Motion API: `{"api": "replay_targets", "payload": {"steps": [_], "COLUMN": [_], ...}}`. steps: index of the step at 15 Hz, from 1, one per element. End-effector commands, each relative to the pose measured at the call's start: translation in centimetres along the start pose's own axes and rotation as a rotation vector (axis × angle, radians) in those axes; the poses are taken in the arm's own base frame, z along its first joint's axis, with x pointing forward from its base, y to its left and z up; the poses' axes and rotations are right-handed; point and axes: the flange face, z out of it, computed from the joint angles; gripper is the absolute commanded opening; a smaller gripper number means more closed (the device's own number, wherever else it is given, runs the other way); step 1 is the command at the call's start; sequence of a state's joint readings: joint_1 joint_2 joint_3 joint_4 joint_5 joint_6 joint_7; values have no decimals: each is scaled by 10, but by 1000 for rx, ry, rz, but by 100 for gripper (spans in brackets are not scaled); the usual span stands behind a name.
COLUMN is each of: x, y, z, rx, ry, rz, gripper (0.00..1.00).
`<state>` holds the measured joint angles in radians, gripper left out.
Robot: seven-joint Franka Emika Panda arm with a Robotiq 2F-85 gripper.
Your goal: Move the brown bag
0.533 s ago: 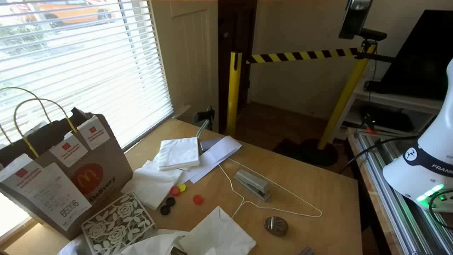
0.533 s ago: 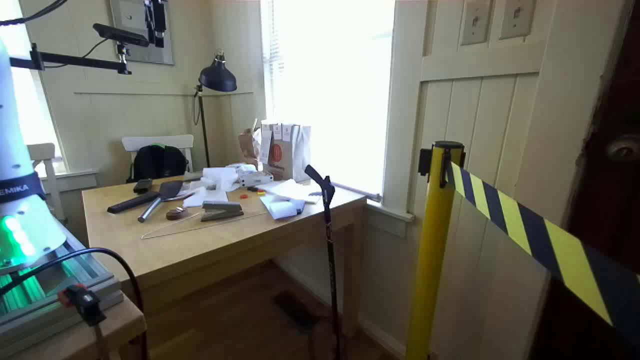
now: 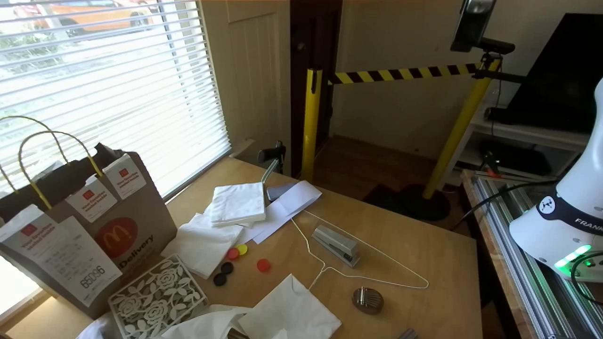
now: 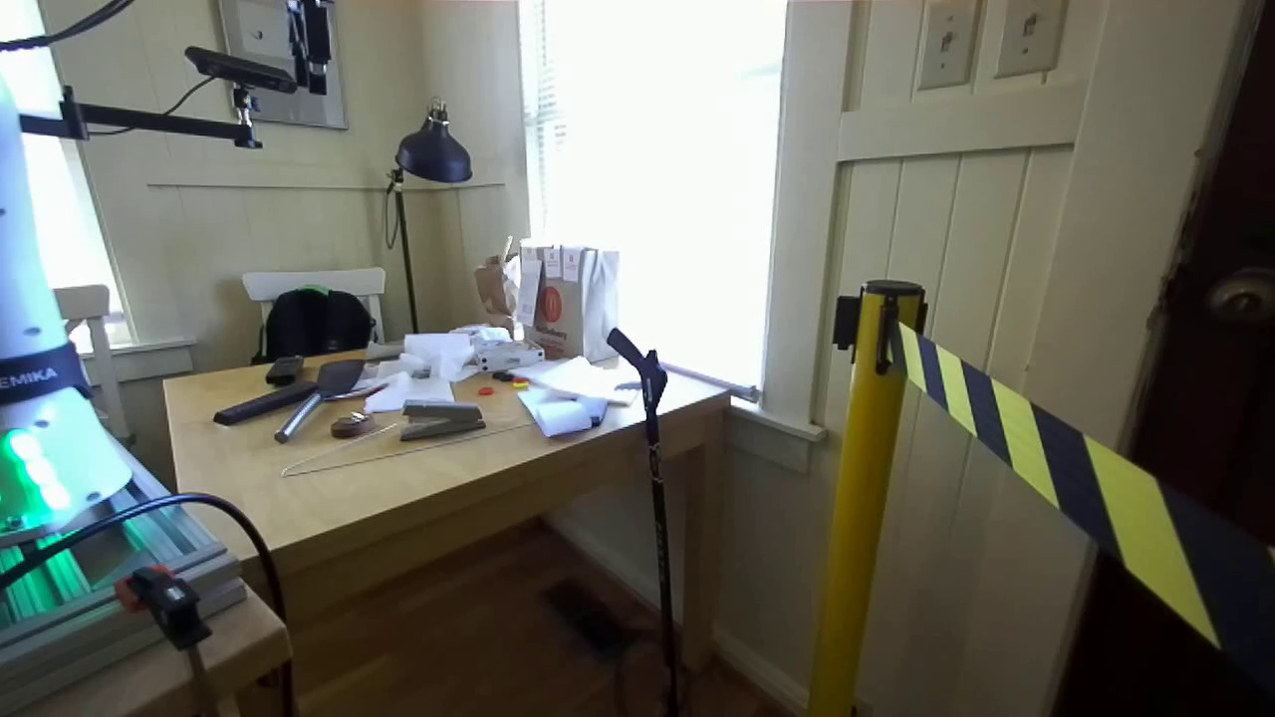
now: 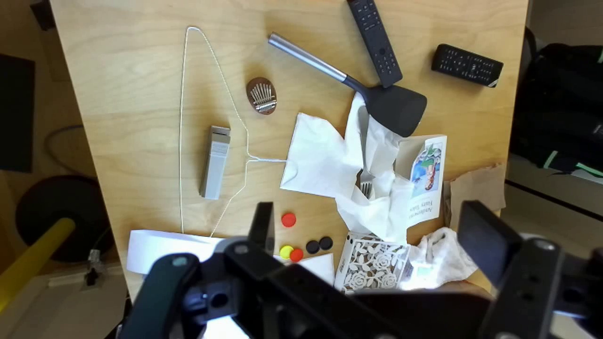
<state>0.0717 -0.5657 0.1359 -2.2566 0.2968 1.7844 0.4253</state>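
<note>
On my left, the brown bag (image 3: 108,230) stands on the bench (image 3: 200,183) by the window (image 3: 118,103), handles (image 3: 51,132) up, the lattice box (image 3: 158,299) just rightward, so I'd lower the pincer (image 5: 370,226), spread wide, astride one handle, close, then lift straight.

Gripper (image 5: 372,230) seen in wrist view, pointed down, dark fingers (image 5: 487,245) spread wide apart, white arm (image 3: 574,188) cropped at edge of both exterior views, green base lights (image 3: 573,255) lit.
</note>
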Motion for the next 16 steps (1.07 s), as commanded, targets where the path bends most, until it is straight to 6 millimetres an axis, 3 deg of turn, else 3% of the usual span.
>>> {"api": "replay_targets", "payload": {"steps": [1, 3, 10, 13, 16], "x": [0, 0, 109, 151, 180], "y": [0, 0, 21, 12, -9], "z": [0, 0, 2, 4, 4], "rx": [0, 0, -3, 21, 34], "ry": [-1, -1, 207, 260, 265], "rz": [0, 0, 166, 241, 254], "gripper": [100, 100, 100, 100, 100]}}
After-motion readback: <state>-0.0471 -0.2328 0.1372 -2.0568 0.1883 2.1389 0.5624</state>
